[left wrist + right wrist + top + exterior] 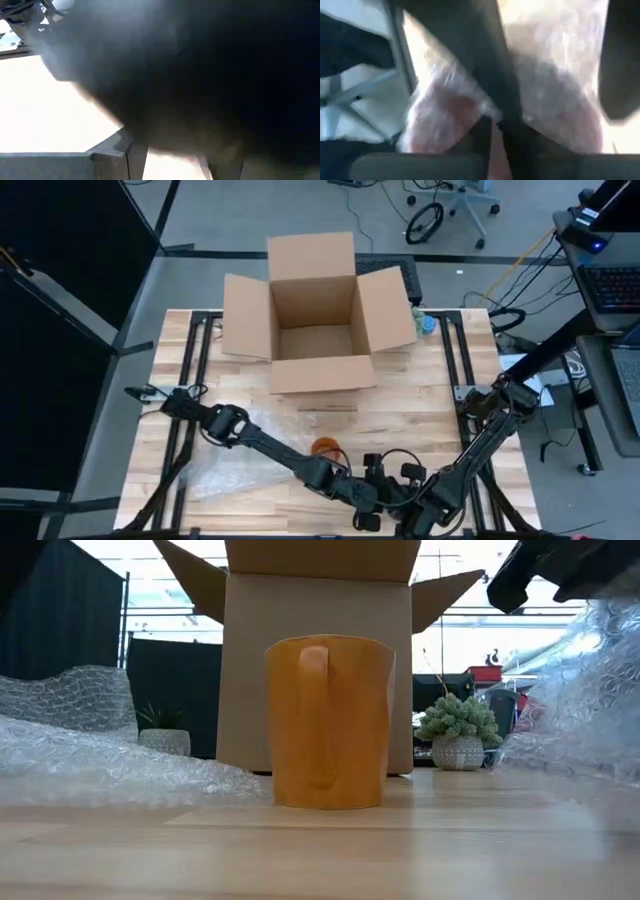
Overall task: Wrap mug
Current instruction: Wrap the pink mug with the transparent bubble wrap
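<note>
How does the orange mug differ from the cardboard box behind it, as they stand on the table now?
The orange mug is rounded and glossy, with a handle facing the low camera; the cardboard box is square-sided and matte brown. The mug is much smaller than the box. The mug stands beside bubble wrap; the box stands farther back with its flaps spread open. Both stand upright on the wooden table.
</note>
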You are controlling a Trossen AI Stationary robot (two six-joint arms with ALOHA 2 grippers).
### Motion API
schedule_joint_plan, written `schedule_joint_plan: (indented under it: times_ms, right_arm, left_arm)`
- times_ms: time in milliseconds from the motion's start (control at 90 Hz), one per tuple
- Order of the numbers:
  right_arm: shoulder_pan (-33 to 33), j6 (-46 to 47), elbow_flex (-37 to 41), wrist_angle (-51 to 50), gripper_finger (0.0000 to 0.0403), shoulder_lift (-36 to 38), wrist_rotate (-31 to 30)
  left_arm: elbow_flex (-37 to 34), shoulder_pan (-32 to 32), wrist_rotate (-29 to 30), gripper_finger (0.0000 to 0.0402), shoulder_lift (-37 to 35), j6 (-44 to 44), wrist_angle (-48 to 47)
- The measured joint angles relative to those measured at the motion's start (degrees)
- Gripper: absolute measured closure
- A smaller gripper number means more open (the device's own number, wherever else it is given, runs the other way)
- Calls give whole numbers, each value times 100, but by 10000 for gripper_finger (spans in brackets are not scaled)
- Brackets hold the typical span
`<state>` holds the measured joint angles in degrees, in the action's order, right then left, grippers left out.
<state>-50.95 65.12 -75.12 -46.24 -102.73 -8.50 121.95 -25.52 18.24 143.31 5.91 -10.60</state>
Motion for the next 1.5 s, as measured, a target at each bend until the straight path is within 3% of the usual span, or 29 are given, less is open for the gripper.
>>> schedule_joint_plan:
  times_ms: [211, 411, 578, 778, 978, 1089, 1500]
  right_arm:
    - [2, -123, 7, -127, 268, 352, 428]
    - [38, -133, -34, -53, 235, 825, 333]
    - [-1, -121, -36, -150, 232, 1299, 265]
    - [-182, 564, -38, -1489, 241, 1649, 284]
    - [-207, 804, -36, -2318, 242, 1647, 1142]
    - [-325, 923, -36, -2365, 243, 1658, 1172]
    - [-882, 277, -36, -2154, 244, 622, 1100]
  left_arm:
    - [-8, -20, -24, 247, -7, -61, -42]
    - [-6, -4, -33, 247, 0, -28, -23]
    - [-6, -4, -29, 247, 0, -39, -20]
    - [-6, -4, -17, 247, 0, -37, -15]
    - [-6, -4, -15, 247, 0, -36, 9]
    - [-9, -4, -13, 247, 0, -37, 14]
    - [-9, -4, -11, 247, 0, -35, 25]
